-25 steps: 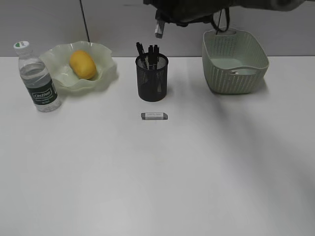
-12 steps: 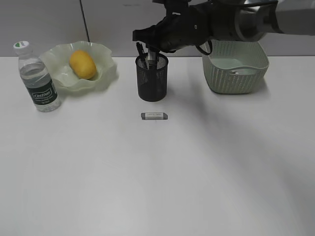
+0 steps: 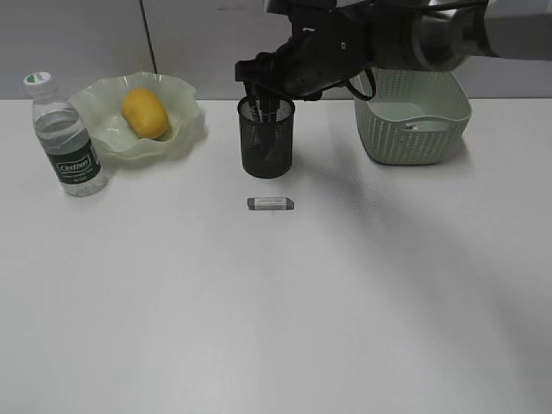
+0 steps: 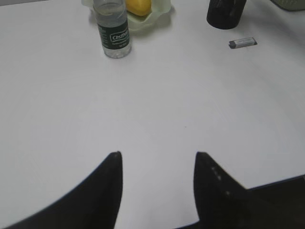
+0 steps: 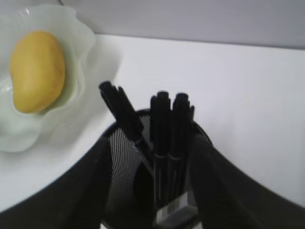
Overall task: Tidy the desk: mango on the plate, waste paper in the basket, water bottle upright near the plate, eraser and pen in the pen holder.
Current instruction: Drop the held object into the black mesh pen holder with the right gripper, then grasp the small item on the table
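My right gripper point(image 3: 266, 90) point(image 5: 151, 143) hangs over the black mesh pen holder point(image 3: 267, 147) point(image 5: 119, 152), open, its fingers straddling the rim. Several black pens point(image 5: 164, 129) stand in the holder. A grey-white printed block point(image 5: 176, 210) lies low between my fingers, loose, inside the cup. An eraser point(image 3: 271, 203) point(image 4: 242, 43) lies on the desk in front of the holder. The mango point(image 3: 144, 113) point(image 5: 37, 71) rests in the wavy green plate point(image 3: 185, 129). Beside the plate the water bottle point(image 3: 67, 142) point(image 4: 113, 33) stands upright. Waste paper point(image 3: 416, 126) lies in the basket point(image 3: 414, 147). My left gripper point(image 4: 157, 155) is open over bare desk point(image 4: 157, 105).
The basket stands right of the pen holder, under my right arm's forearm point(image 3: 431, 39). A grey wall point(image 3: 86, 43) runs along the back edge of the desk. The left arm does not show in the exterior view.
My right arm came down from above onto the pen holder with a small grey-white piece in its jaws. The jaws have spread and the piece now sits in the holder. The left gripper is unmoved.
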